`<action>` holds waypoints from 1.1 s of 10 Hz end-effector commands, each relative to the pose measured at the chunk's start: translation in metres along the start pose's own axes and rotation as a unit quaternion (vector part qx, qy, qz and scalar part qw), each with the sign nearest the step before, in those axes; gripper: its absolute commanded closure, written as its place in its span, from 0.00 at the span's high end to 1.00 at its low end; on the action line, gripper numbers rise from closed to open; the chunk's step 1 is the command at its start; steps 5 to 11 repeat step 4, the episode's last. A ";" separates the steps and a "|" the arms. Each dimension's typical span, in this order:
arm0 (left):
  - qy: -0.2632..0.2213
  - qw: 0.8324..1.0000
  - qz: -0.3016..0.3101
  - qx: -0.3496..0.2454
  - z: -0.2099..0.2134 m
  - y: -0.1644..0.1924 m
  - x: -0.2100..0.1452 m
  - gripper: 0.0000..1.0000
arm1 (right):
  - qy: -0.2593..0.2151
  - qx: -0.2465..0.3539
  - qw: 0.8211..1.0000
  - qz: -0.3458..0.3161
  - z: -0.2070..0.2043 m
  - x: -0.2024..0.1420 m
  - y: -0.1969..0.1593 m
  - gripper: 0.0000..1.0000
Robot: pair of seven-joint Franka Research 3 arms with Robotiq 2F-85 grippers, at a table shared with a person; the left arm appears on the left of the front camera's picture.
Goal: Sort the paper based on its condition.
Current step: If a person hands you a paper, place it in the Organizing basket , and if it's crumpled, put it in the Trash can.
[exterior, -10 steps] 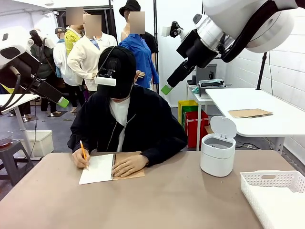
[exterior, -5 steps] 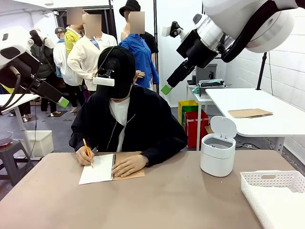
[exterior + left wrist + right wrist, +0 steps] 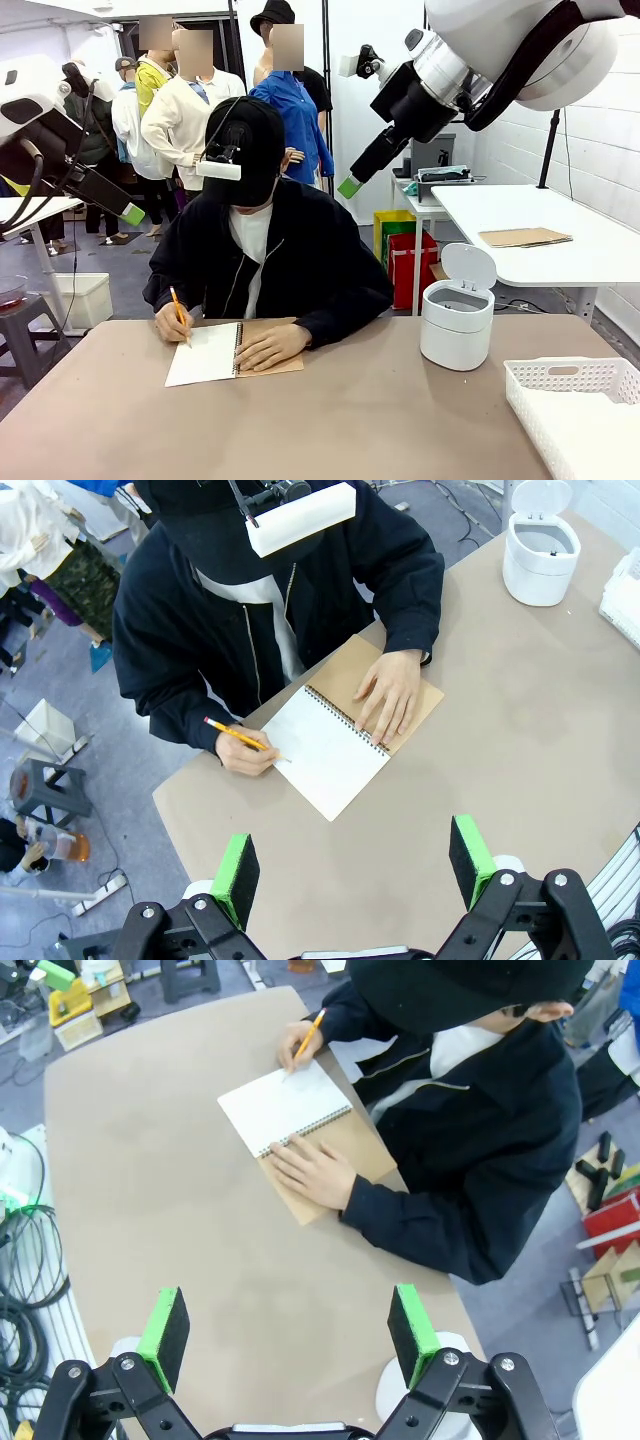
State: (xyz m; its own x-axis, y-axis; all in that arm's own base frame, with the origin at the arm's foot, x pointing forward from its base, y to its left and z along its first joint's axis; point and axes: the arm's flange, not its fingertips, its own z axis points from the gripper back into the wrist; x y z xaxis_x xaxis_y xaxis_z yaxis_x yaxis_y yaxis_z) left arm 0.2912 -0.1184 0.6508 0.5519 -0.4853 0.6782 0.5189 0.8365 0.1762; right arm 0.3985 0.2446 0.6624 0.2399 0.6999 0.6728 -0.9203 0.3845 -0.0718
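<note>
The paper is in view. A person at the far side writes with a yellow pencil (image 3: 176, 310) on the white open page of a spiral notebook (image 3: 210, 352) (image 3: 325, 750) (image 3: 285, 1105). Their other hand (image 3: 270, 345) rests flat on its brown cover. My left gripper (image 3: 128, 210) (image 3: 352, 860) hangs high above the table's left end, open, with nothing between its green pads. High over the right side, my right gripper (image 3: 350, 185) (image 3: 288, 1330) is open and holds nothing either. Both look down at the notebook from well above.
A white lidded bin (image 3: 458, 320) (image 3: 540, 545) stands open at the far right of the table. A white slatted basket (image 3: 580, 410) sits at the near right corner. A side table behind carries a brown folder (image 3: 524, 237).
The person's pencil hand shifted slightly over the page as they write. Both arms stayed still.
</note>
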 end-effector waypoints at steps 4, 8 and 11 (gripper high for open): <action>-0.001 1.000 0.001 0.000 0.000 0.000 0.000 1.00 | -0.006 -0.002 1.000 -0.003 -0.001 0.000 0.000 1.00; -0.001 1.000 0.001 0.000 0.000 0.000 0.000 1.00 | -0.006 -0.002 1.000 -0.003 -0.001 0.000 0.000 1.00; -0.001 1.000 0.001 0.000 0.000 0.000 0.000 1.00 | -0.006 -0.002 1.000 -0.003 -0.001 0.000 0.000 1.00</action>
